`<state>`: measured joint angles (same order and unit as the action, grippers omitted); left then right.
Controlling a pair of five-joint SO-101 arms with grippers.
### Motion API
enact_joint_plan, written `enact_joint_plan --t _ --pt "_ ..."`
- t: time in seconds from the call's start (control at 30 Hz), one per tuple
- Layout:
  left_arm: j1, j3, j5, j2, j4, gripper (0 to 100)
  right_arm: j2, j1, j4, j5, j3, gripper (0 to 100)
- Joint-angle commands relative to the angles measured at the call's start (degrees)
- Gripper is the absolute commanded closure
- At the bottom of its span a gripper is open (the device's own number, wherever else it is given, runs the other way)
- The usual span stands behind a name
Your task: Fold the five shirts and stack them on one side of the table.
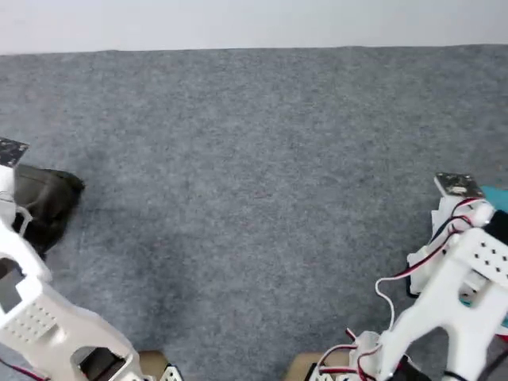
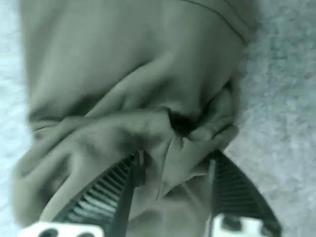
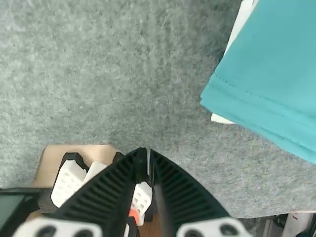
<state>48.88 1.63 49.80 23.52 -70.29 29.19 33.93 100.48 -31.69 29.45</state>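
Note:
A crumpled dark olive shirt (image 2: 133,74) lies at the left edge of the grey mat (image 1: 254,159); in the high view the olive shirt (image 1: 48,202) bulges out beside my left arm (image 1: 24,270). My left gripper (image 2: 177,158) is closing on a bunched fold of it, with fabric filling the gap between the fingers. A folded teal shirt (image 3: 271,79) rests on a white one (image 3: 220,118) at the mat's right edge. Beside them, my right gripper (image 3: 148,153) hangs shut and empty over bare mat. The teal shirt (image 1: 496,198) peeks out behind my right arm (image 1: 468,270).
The wide middle and back of the mat lie bare up to the white wall (image 1: 254,24). Bare wood and a white arm base (image 3: 74,182) sit at the table's front edge, under the right gripper. Loose red and white wires (image 1: 397,278) hang by the right arm.

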Motion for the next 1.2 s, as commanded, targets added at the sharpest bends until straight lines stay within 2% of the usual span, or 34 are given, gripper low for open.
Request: enact_joint_plan --t 0.0,0.03,0.27,0.4,0.63,0.9,1.07,1.17 --pt "-1.93 2.33 0.26 -0.35 -0.70 96 3.65 -0.57 2.33 2.90 -0.35 98.8" --pt "-2.81 2.33 0.26 -0.88 -1.76 100 4.00 -0.57 2.33 3.08 -0.35 98.8" --pt "-8.97 2.33 -0.44 -15.03 -11.78 100 4.79 -0.57 2.33 3.08 -0.44 98.8" --pt "-14.95 2.33 -6.33 -26.99 -16.09 100 4.79 -0.57 2.33 3.08 -0.44 98.9" --pt "-31.65 2.33 -19.25 -41.93 -18.55 100 4.88 -0.57 2.42 3.08 -0.44 98.9" --pt "-51.52 6.64 -37.36 -44.04 -18.55 99 4.88 -0.57 2.42 2.90 -0.44 98.9" --pt "-62.77 14.99 -41.32 -43.96 -18.29 99 4.88 -0.57 2.51 2.90 -0.44 98.9" --pt "-66.90 22.37 -41.58 -44.04 -18.37 99 4.88 -0.57 2.51 2.90 -0.35 98.9"
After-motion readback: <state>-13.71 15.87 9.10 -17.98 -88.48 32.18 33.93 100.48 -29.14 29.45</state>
